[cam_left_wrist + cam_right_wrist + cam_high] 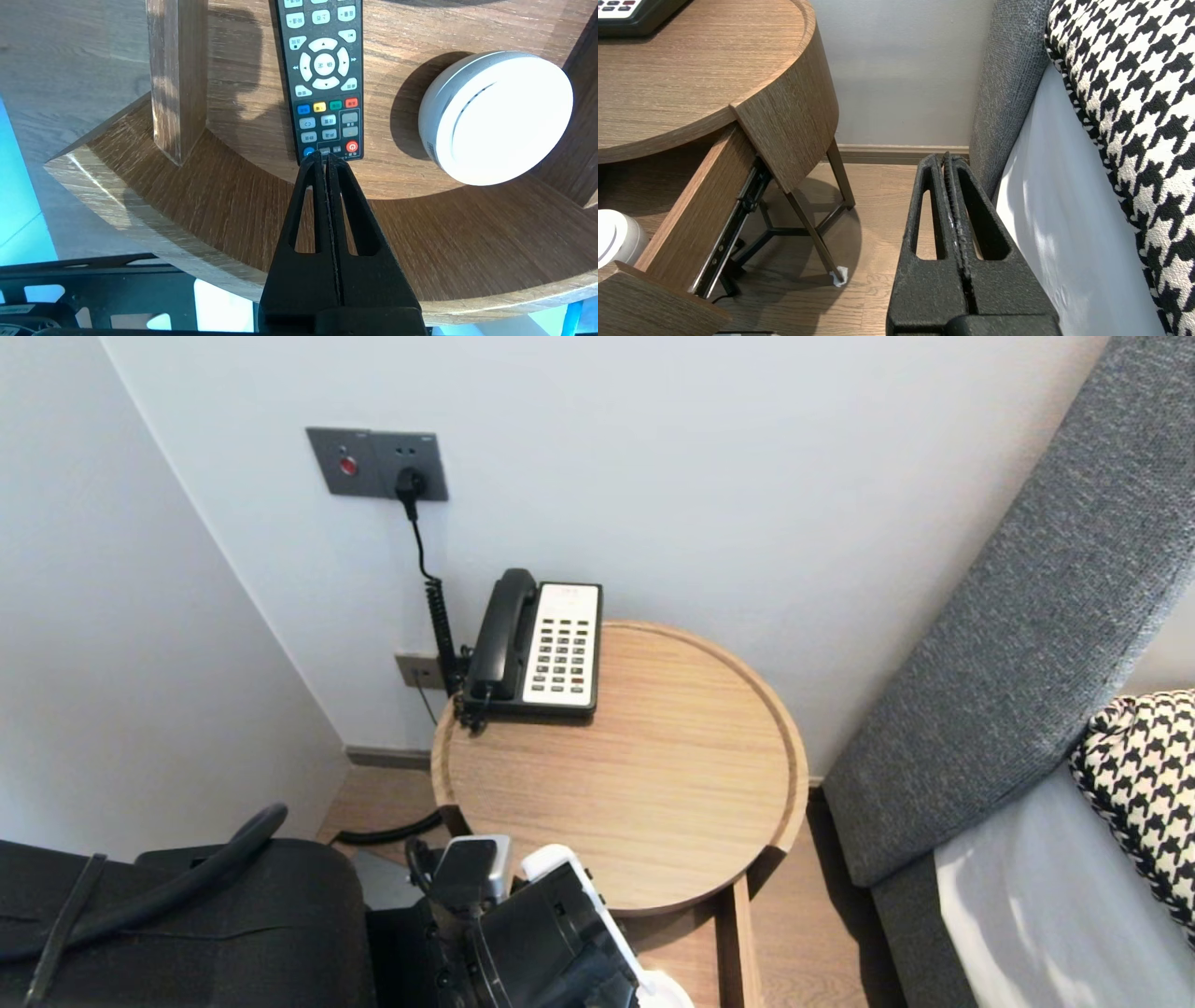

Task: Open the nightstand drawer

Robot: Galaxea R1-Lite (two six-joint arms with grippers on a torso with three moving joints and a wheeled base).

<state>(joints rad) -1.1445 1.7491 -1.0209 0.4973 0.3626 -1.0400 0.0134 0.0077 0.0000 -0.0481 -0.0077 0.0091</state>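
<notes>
Left gripper (pixel 325 156): fingers pressed together, tips at the end of the remote control (pixel 322 70) nearest the drawer (pixel 224 200) front. Contact cannot be confirmed. The remote control lies flat, buttons up, on the drawer floor, with a white round device (pixel 497 116) near it in the same drawer. It is probably light, rigid and smooth; grip across its long narrow edges. Its far end is cut off. Right gripper (pixel 948 158): fingers together, parked well outside the drawer, beside the bed (pixel 1064 242).
</notes>
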